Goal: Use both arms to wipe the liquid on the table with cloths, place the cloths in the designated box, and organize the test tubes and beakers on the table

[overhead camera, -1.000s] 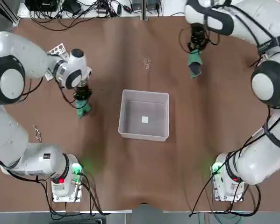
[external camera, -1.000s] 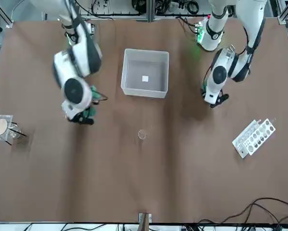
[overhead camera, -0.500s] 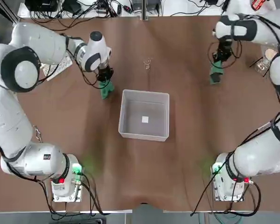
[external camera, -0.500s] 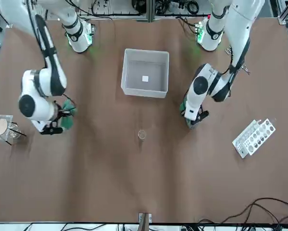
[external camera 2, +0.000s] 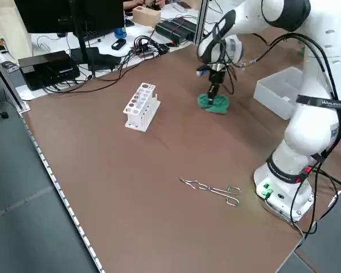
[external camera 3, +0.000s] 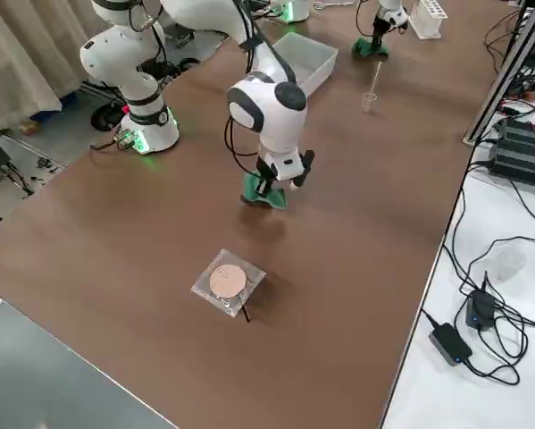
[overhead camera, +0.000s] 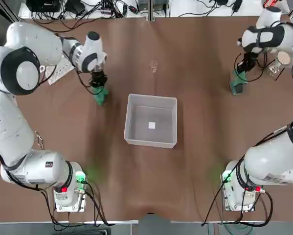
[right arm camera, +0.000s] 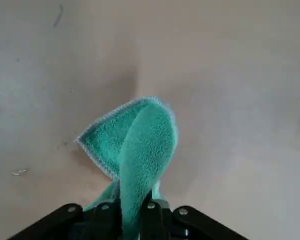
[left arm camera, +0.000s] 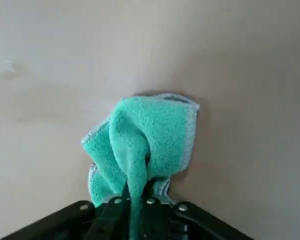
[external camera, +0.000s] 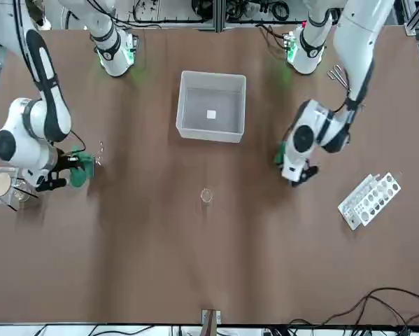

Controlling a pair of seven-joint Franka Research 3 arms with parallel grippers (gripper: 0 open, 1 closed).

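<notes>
green cloths [overhead camera: 100,94], brown table [overhead camera: 195,127]

Grey floor [external camera 2: 22,187] beside the brown tabletop [external camera 2: 130,187], dark monitor [external camera 2: 68,14] and black boxes [external camera 2: 48,68] on a white bench beyond, tangled black cables [overhead camera: 82,10], beige curtain [external camera 3: 21,54], power adapter [external camera 3: 452,339] on a white surface

Fingertips of left hand [left arm camera: 132,210] buried in green cloth [left arm camera: 142,145]. Right hand [right arm camera: 134,212] likewise swallowed by its cloth [right arm camera: 134,145]. Small glass tube [overhead camera: 154,66], well apart from both hands: contents too small to tell.
</notes>
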